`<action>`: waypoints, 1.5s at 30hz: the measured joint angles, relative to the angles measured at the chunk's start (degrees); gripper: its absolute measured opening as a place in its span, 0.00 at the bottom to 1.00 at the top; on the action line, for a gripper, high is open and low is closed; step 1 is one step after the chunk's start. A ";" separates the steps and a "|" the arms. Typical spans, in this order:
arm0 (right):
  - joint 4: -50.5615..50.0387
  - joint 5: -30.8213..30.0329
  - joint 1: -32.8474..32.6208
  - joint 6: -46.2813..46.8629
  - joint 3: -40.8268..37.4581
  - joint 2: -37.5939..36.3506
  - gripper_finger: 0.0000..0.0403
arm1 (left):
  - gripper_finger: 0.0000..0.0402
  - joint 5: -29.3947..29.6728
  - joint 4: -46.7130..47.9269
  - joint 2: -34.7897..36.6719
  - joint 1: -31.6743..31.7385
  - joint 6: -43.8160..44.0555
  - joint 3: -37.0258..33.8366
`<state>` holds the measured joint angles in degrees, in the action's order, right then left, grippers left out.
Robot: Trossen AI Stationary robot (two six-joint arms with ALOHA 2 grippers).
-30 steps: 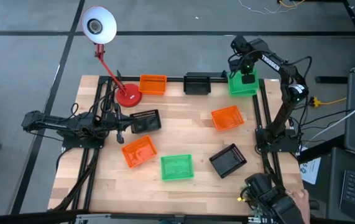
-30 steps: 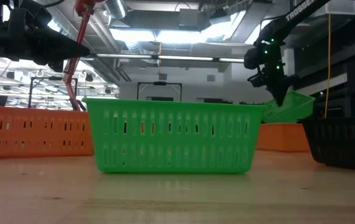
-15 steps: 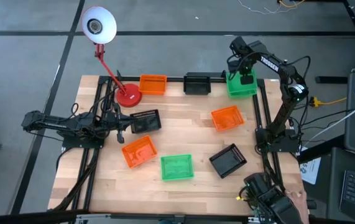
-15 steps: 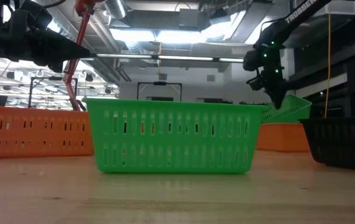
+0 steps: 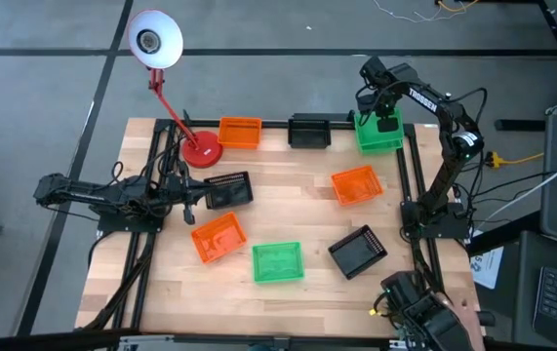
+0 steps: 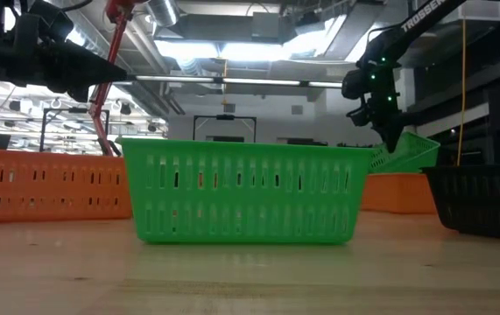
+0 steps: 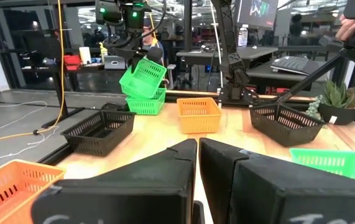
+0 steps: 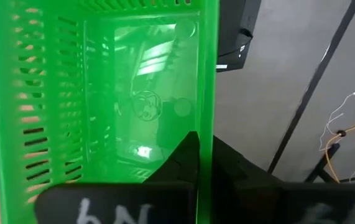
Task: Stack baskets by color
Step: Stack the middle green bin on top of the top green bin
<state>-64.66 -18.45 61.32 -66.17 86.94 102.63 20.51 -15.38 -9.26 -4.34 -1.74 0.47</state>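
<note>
Slightly shifted green basket (image 5: 379,132) (perforated plastic)

The right claw (image 5: 385,119) sits over the green basket (image 5: 379,134) at the counter's (image 5: 288,302) far right corner. The left claw (image 5: 196,192) rests beside a black basket (image 5: 227,190). Orange, green and black baskets lie scattered, with a red-based lamp (image 5: 200,148) near one orange basket (image 5: 240,133).

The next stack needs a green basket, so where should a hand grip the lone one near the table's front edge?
Judging by its pose, pinch a long rim wall of the green basket from straight above: it sits upright, open side up, with clear table beside it.
</note>
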 joint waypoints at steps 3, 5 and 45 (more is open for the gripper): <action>0.50 -0.01 0.02 2.13 0.00 0.00 0.04 | 0.03 0.00 0.04 0.00 -0.01 0.01 0.00; 0.67 0.00 0.02 3.18 0.00 0.00 0.04 | 0.03 0.02 0.33 0.00 -0.02 0.00 0.00; 5.52 -19.08 -10.16 18.98 -0.02 -0.17 0.22 | 0.03 0.02 0.81 0.00 -0.01 -0.02 0.00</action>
<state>-59.14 -37.52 51.16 -47.19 86.91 102.46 20.53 -14.57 -9.26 -4.35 -1.75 0.47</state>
